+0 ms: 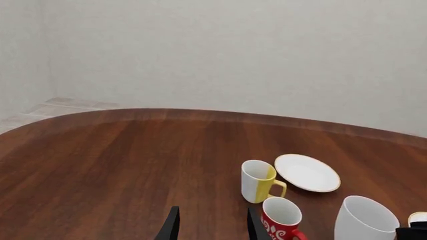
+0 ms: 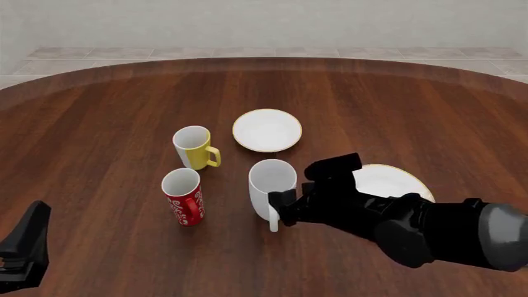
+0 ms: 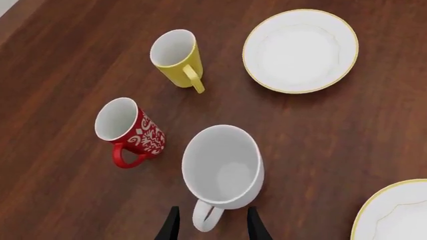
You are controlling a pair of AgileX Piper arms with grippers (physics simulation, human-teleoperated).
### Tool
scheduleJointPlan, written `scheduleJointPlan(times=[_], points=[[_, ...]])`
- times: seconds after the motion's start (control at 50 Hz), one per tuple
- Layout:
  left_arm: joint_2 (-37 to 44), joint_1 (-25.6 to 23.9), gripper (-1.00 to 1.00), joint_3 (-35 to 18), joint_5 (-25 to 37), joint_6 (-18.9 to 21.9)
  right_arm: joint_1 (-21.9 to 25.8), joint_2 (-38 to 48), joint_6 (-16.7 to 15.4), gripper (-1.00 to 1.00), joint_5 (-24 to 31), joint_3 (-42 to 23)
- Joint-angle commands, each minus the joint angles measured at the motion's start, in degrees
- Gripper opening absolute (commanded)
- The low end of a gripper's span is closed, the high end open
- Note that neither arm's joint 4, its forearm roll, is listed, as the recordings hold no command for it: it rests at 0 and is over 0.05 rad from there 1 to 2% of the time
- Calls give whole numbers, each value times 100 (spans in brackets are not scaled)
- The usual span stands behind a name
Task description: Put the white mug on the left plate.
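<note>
Front view shows the white mug (image 2: 271, 188) standing upright at the centre of the frame, mouth up, long axis vertical, its loop handle pointing toward the bottom edge. The left plate (image 2: 266, 130) lies above it in the frame, apart from it, with the yellow mug (image 2: 193, 147) to the plate's left and the red mug (image 2: 182, 197) at the white mug's left. A second plate (image 2: 394, 181) sits right of centre, partly behind the right arm. In the right wrist view the right gripper (image 3: 210, 226) is parted, its fingers either side of the handle, not clamped. The left gripper (image 1: 210, 226) is open and holds nothing.
</note>
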Motion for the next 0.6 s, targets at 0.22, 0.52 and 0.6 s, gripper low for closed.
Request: scheduleJointPlan(times=[0.22,0.52,0.6], points=[[0,-3,100,12,-6,-11,15,159,7,100,-82,-7],[0,8,100,9,-10,-24,10,216,27,100,-125,19],[0,14,100,7,-11,-28,16,255,33,100,-150,27]])
